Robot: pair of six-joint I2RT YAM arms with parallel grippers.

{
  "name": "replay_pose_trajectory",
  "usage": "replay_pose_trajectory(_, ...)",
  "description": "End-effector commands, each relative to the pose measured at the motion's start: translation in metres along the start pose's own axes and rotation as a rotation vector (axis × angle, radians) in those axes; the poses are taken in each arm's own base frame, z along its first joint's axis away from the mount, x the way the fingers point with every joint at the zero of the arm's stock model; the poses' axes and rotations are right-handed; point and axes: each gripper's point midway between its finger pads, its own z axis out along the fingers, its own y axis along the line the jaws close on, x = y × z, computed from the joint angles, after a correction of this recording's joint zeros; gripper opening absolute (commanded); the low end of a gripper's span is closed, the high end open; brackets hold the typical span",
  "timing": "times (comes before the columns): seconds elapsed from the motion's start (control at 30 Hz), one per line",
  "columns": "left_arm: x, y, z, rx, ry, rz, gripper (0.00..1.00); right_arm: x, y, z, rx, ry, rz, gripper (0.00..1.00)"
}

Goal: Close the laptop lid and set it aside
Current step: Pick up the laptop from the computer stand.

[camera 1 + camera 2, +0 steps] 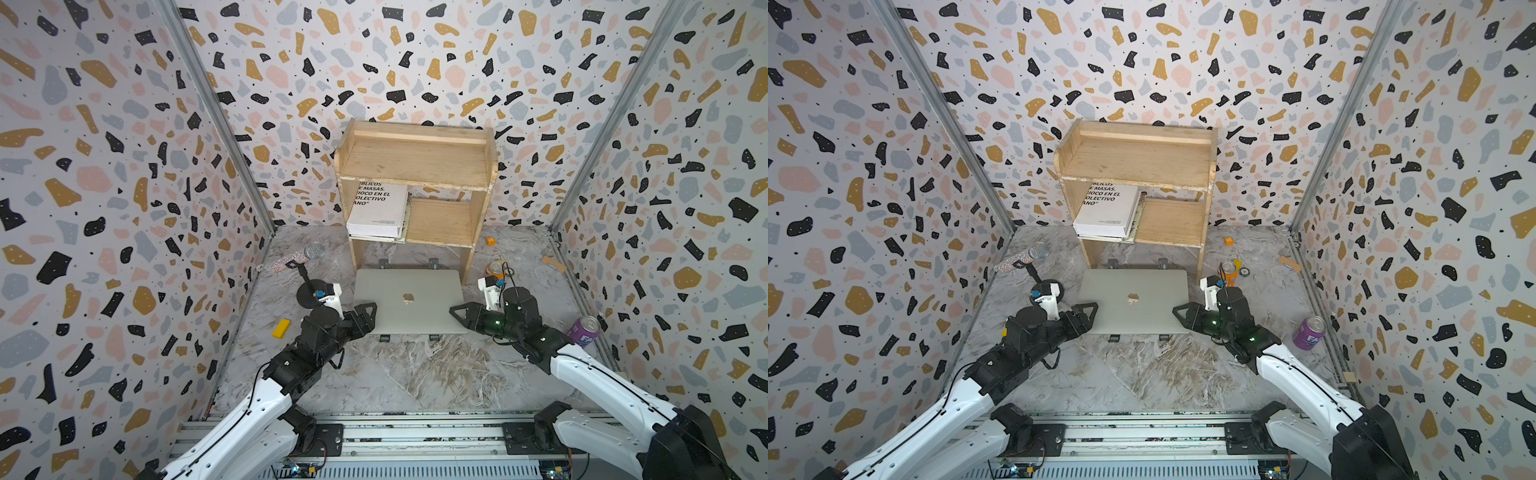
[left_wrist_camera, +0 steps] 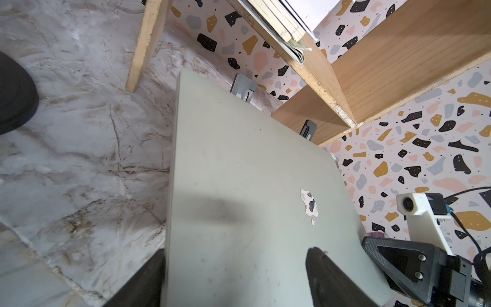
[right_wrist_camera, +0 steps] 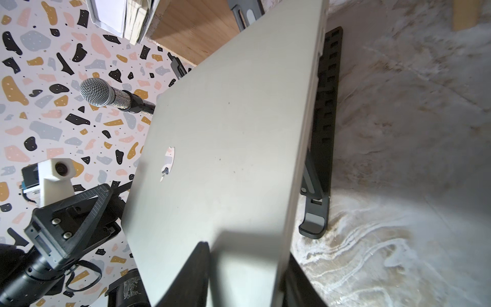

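Shows in both top views the laptop (image 1: 409, 301), lid (image 1: 1133, 309) shut, before the wooden shelf (image 1: 415, 162); bares from the right wrist alone the slotted leg of the black folding stand (image 3: 326, 106) beneath it. Finds the left gripper (image 1: 371, 311) spread astride the left edge, the right gripper (image 1: 455, 311) astride the right, neither pinching yet. Leaves bare desk (image 1: 415, 374) toward the arms.

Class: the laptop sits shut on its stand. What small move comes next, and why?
Probably close both jaws on the laptop: its lid is down, the left gripper and right gripper straddle opposite edges, and it rests on the stand.
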Motion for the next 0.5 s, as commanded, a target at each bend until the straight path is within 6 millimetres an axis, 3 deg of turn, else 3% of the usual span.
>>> replay_pose_trajectory(0.0,-0.043,-0.1,-0.035,0.396,-0.096,0.004,0.78,0.004,0.052,-0.008,-0.213,0.029,-0.116,0.37)
replay_pose_trajectory(0.27,-0.049,-0.105,-0.039,0.409,-0.105,-0.048,0.77,-0.002,0.065,-0.017,-0.272,0.01,-0.094,0.36)
replay_pose_trajectory(0.47,-0.047,-0.105,-0.034,0.432,-0.103,-0.096,0.73,-0.007,0.059,-0.022,-0.272,0.006,-0.081,0.35)
